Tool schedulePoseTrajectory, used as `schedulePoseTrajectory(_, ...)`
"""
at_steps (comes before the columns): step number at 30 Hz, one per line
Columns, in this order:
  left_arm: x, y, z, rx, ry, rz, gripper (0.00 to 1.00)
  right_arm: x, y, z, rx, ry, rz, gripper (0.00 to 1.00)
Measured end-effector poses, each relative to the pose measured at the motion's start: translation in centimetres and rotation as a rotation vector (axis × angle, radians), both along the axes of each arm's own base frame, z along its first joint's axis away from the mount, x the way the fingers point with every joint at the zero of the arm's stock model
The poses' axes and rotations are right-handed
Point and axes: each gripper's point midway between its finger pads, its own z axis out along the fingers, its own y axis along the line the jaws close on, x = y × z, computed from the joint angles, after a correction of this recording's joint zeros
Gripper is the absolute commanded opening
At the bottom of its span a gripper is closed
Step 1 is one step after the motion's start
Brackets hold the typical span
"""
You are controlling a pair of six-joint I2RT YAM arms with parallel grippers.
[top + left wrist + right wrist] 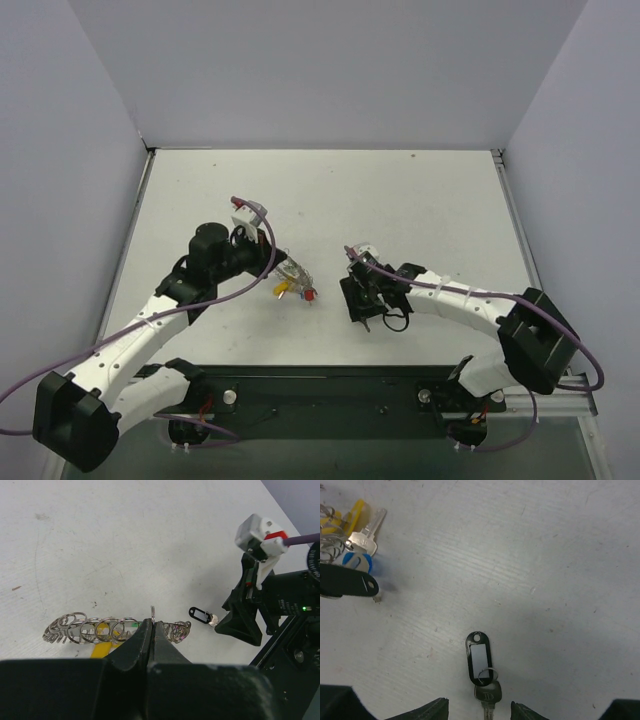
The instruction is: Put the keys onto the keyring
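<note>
A white, lightly scuffed table (400,200) — boxed by plain pale-grey walls (330,70) on three sides.

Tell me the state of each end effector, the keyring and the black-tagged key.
Left end effector: shut on one loop of the keyring.
Right end effector: open above the black-tagged key.
Keyring: pinched by one loop.
Black-tagged key: flat on the table, ungripped.

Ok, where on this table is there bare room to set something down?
The far half of the table, up to the back wall, is bare. Crowded: the strip between the left gripper, pinching the keyring, and the open right gripper over the black-tagged key.
</note>
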Motion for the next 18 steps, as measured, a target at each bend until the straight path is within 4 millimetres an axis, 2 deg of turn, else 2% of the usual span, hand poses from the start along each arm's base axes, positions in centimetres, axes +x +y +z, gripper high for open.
schedulePoseTrajectory(3, -0.2, -0.3, -0.1, -0.003, -0.004, -0.025, 0.0, -0.9, -0.1, -2.1, -0.01, 0.051, 0.037, 0.51)
schedulePoseTrajectory(8, -0.7, -1.0, -0.2, -0.01, -0.006, -0.071, 0.0, -0.8, 0.4, -3.3, 0.008, 0.067, 0.068, 0.49)
schedulePoseTrajectory(11, -0.9, -1.3, -0.4, -0.009, 0.002, -0.094, 0.0, -0.2, 0.7, -3.4, 0.022, 0.052, 0.072, 0.38)
schedulePoseTrajectory(12, -1.0, -1.4, -0.5, -0.008, 0.004, -0.1, 0.0, -0.1, 0.7, -3.5, 0.023, 0.05, 0.073, 0.31)
schedulePoseTrajectory(16, -1.3, -1.7, -0.5, -0.011, 0.006, -0.115, 0.0, 1.0, 1.0, -3.7, 0.024, 0.039, 0.058, 0.24)
schedulePoseTrajectory(18, -1.3, -1.7, -0.5, -0.011, 0.006, -0.117, 0.0, 1.7, 1.4, -3.7, 0.031, 0.031, 0.053, 0.14)
